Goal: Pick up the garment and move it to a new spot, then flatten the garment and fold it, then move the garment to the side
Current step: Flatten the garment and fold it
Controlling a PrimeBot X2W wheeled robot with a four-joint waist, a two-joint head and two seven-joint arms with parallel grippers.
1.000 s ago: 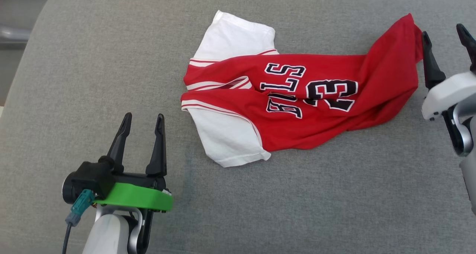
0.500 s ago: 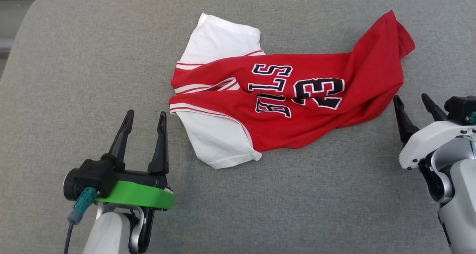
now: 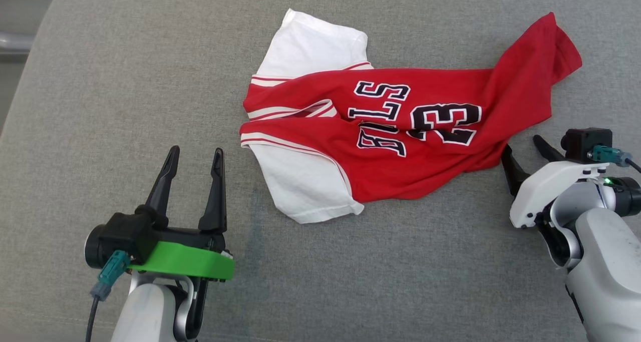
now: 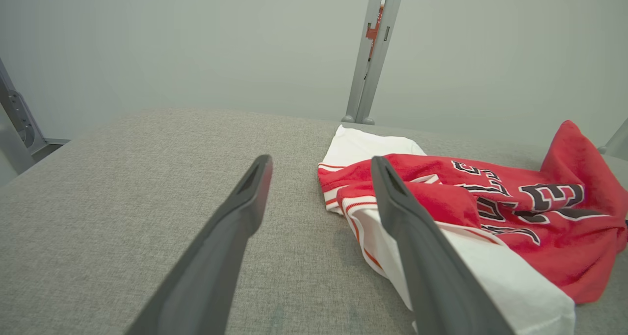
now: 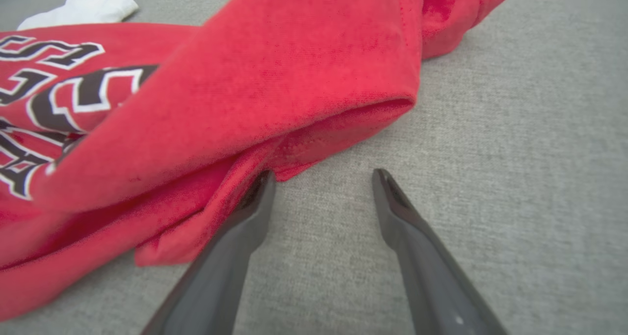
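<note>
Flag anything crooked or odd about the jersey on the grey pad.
The jersey lies crumpled, not flat: a crease runs through its lettering, and its red hem corner is twisted and bunched. No tear or stain shows.

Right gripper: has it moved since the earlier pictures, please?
Yes: the right gripper drew back along the jersey's hem, from far corner to near edge.

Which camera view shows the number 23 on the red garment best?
The head view: the number 23 is sharp, though partly hidden by a crease, on the red garment, seen from above. The left wrist view shows it far off and slanted. The right wrist view shows part of it, close and blurred, under a fold.
</note>
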